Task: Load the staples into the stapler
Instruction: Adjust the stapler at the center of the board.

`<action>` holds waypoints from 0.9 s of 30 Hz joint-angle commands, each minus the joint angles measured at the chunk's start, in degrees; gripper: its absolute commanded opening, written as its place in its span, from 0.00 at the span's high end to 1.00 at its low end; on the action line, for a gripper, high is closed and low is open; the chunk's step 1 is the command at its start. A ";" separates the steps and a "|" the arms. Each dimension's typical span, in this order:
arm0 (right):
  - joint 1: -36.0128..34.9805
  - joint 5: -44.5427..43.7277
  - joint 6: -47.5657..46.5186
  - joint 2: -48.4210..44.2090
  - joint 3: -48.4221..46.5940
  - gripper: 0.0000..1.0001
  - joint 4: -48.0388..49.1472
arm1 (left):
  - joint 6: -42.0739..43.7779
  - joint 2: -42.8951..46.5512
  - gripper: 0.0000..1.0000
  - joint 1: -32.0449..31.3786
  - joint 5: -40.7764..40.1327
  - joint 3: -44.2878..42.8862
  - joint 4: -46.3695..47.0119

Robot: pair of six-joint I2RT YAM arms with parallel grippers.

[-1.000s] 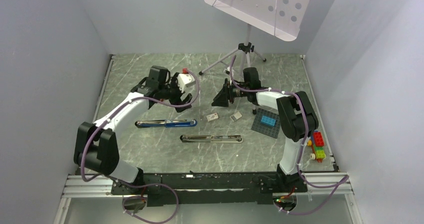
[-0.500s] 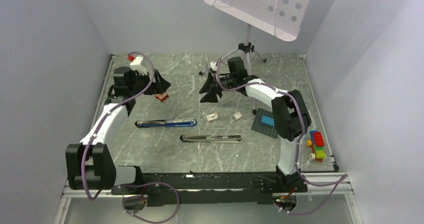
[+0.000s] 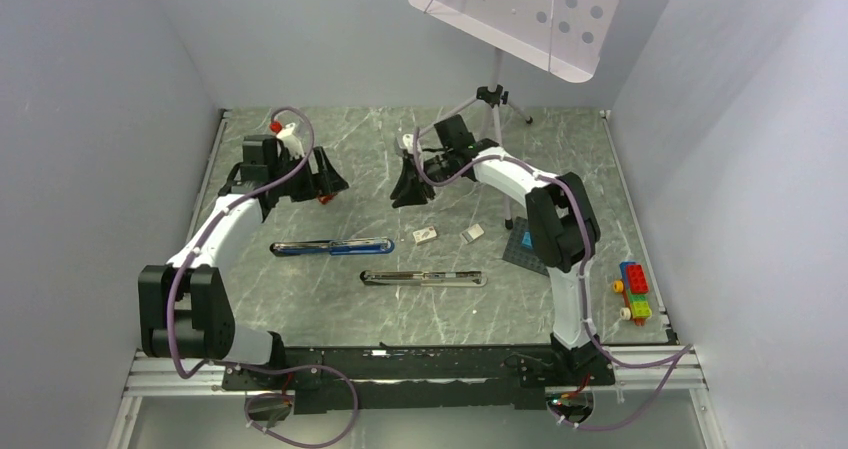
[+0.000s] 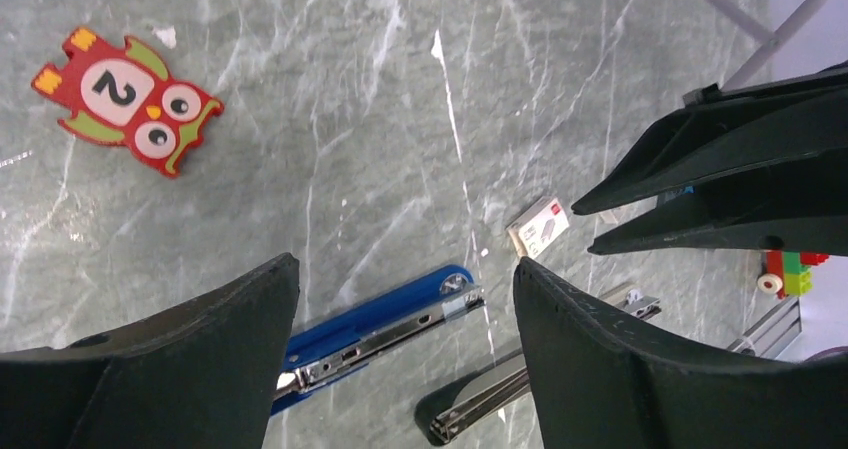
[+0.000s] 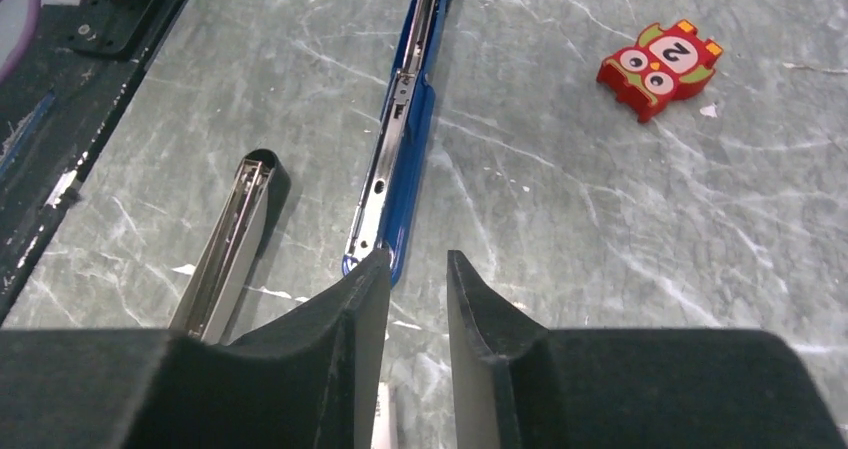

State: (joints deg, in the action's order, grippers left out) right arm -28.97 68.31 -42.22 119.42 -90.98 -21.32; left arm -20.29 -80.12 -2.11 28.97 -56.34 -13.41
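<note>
Nearest, the silver stapler point(image 3: 423, 278) lies opened flat across the table point(image 3: 300, 304); the right wrist view catches only one end of it. At its 10 o'clock lies the blue stapler point(image 3: 332, 247), also opened out, metal rail up. At the table's 4 o'clock edge sits a cluster of toy bricks point(image 3: 633, 291), too small to sort.

At the silver stapler's 1 o'clock the staples point(image 3: 472, 233), a tiny grey block, rest on the table with nothing touching them. A pale block point(image 3: 425, 235) with a red mark lies near, at their 9 o'clock. A dark baseplate point(image 3: 522, 252) at their 3 o'clock is mostly hidden behind the right arm point(image 3: 560, 219).

Farther off, the right jaws hover at the pale block's 11 o'clock with a narrow gap between them, gripping nothing. The left jaws stand wide apart and empty at the blue stapler's 12 o'clock, covering most of a red owl toy point(image 4: 128, 100) in the top view. A tripod point(image 3: 490, 99) stands at 12 o'clock, its white panel cut off by the frame.
</note>
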 commanded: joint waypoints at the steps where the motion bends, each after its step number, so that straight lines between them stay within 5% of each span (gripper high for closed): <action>1: -1.70 0.57 -9.81 3.01 -5.70 0.72 -9.70 | 1.51 0.93 0.21 -0.54 -4.75 -0.47 -4.36; 8: -5.30 -6.65 -5.91 7.01 -7.05 0.87 -8.28 | 3.88 2.80 0.25 -0.53 -15.26 -0.83 -10.80; 17: -8.18 -14.38 4.14 10.86 -8.00 0.89 -1.39 | 5.46 8.68 0.24 -0.53 -18.87 3.78 -12.82; 27: -10.34 -10.86 -1.79 8.83 -4.95 0.89 -5.80 | 5.00 11.86 0.23 -0.54 -18.96 6.76 -12.98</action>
State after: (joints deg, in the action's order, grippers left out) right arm -38.54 54.26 -40.88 130.67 -96.68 -26.17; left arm -15.70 -70.39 -2.61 10.63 -50.63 -26.17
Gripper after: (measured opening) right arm 0.112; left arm 0.769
